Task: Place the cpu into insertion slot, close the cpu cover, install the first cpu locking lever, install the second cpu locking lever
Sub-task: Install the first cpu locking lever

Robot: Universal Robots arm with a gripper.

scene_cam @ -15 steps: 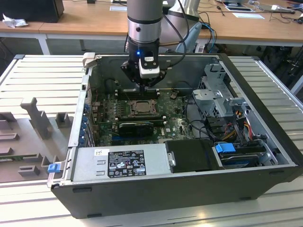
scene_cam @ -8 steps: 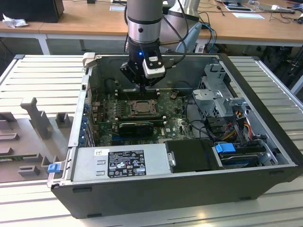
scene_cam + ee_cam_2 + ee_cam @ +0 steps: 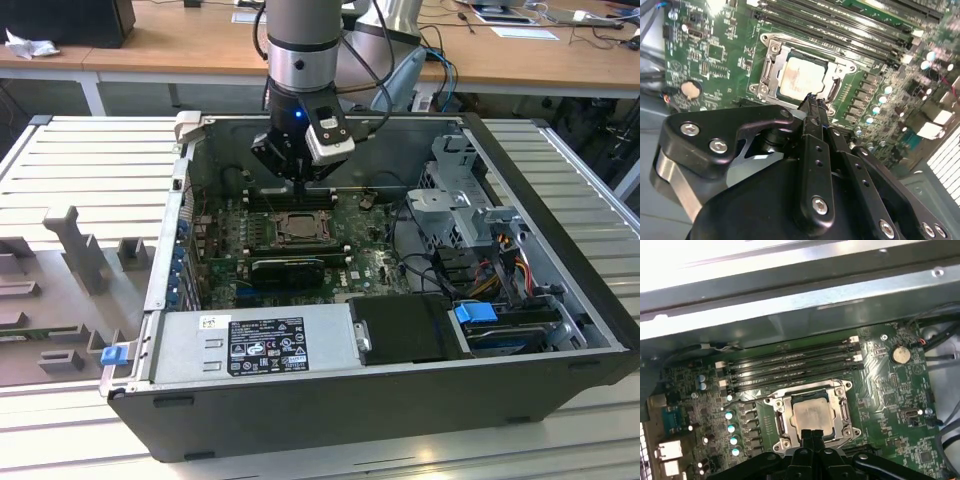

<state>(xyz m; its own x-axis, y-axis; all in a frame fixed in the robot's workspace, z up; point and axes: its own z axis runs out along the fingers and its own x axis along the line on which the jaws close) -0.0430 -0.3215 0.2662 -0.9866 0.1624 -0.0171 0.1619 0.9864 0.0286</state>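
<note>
Entry, the cpu point(image 3: 812, 415): seated in the insertion slot point(image 3: 782, 422) near the middle of the board point(image 3: 890, 390), with the cpu cover point(image 3: 807, 389) lying flat around it. Your gripper point(image 3: 812, 432): closed tight, holding nothing, poised in the air above the socket. Hazard, as judged: a sideways slip lower down could drag it across the cpu or neighbouring board parts.

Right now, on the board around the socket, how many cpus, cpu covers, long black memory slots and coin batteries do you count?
cpu: 1
cpu cover: 1
memory slots: 8
coin battery: 1
Total: 11
</note>
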